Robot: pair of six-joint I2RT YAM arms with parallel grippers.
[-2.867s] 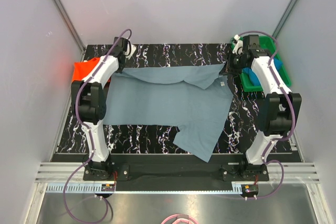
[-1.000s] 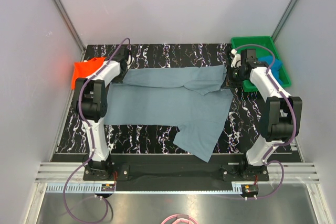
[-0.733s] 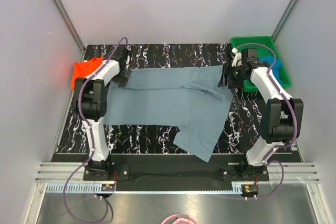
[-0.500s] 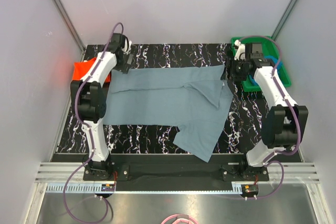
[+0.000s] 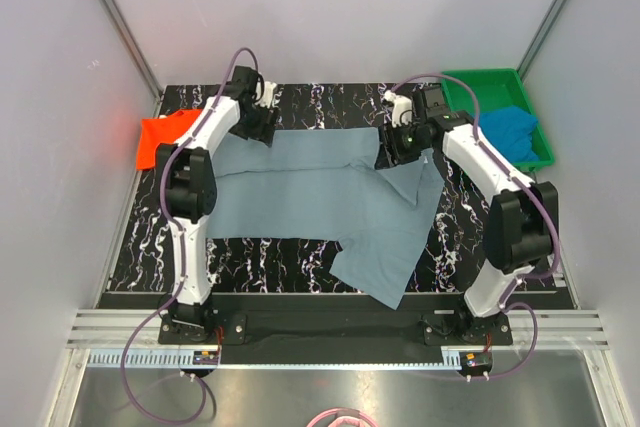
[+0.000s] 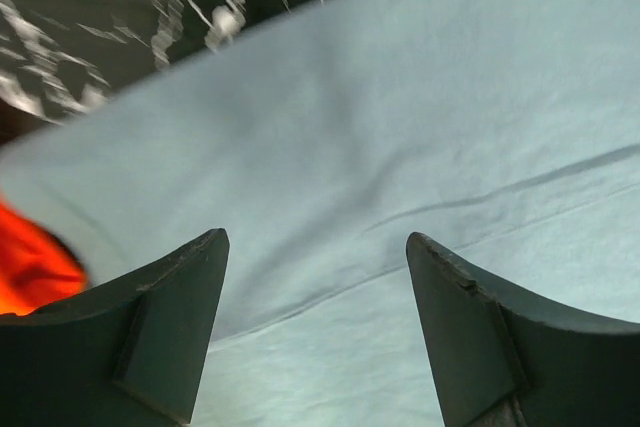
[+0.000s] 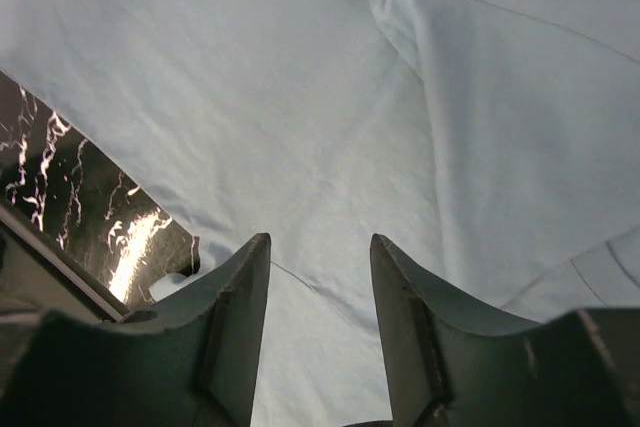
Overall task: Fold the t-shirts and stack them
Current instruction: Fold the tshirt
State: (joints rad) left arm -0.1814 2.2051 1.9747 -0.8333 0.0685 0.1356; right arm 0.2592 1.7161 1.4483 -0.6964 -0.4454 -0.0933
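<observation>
Spread across the worktop's middle, apparently flattened for folding, the grey-blue shirt (image 5: pixel 300 192) lies beneath the left gripper (image 6: pixel 315 242) and right gripper (image 7: pixel 320 239), which hang over its far edge, jaws open and empty. The orange shirt (image 5: pixel 160 139) waits at the far-left corner; the blue shirt (image 5: pixel 508 132) sits in the far-right tray (image 5: pixel 470 80).

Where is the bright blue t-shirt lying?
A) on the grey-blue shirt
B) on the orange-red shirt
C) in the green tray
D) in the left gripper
C: the bright blue t-shirt sits bunched inside the green tray, far right in the top view.
</observation>
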